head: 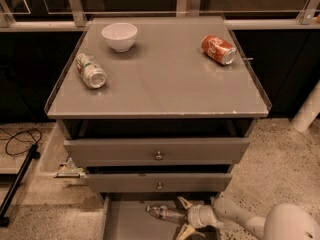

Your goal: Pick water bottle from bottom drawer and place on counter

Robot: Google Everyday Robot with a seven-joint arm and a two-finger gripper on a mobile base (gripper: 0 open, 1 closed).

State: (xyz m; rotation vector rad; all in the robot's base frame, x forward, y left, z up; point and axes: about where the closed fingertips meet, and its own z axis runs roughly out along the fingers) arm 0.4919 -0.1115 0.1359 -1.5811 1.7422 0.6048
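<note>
My one camera sits high in front of the cabinet, tilted down and facing it. The counter (165,91) fills the middle of my view from fairly near. The bottom drawer (127,224) is cut by the lower edge, where the gripper (183,217) shows right of centre, fingers spread.

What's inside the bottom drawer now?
The water bottle lies on its side, the open gripper at one end. The rear of the bottom drawer is hidden under the drawer above.

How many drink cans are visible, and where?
2. A silver-green can lies left on the counter, a red soda can at its back right. The gripper is at the bottom drawer. More could hide in drawers.
</note>
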